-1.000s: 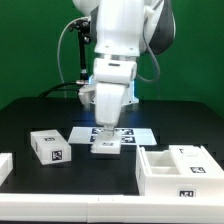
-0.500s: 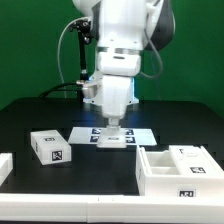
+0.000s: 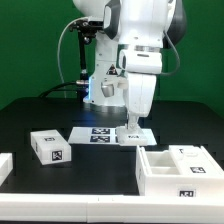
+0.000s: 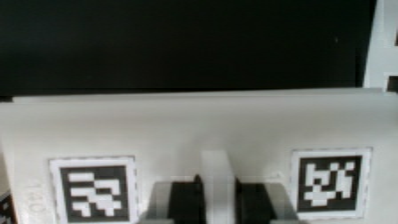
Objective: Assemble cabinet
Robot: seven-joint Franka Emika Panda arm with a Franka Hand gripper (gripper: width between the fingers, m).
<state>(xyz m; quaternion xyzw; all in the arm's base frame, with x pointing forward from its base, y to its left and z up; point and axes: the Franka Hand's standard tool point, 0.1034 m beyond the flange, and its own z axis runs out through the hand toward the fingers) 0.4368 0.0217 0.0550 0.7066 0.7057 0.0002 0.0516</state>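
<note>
The cabinet, a large white open box with an inner divider and a tag on its front, sits at the exterior view's lower right. My gripper is just behind it and to its left, low over the table. It is shut on a white flat tagged part. In the wrist view that part fills the lower half of the picture with two tags on it. My gripper has its dark fingertips on either side of the part's white middle ridge.
The marker board lies flat on the black table left of my gripper. A small white tagged block sits at the exterior view's left. Another white piece shows at the left edge.
My gripper has moved toward the exterior view's right with the white tagged part, from over the marker board's middle to its right end, nearer the cabinet.
</note>
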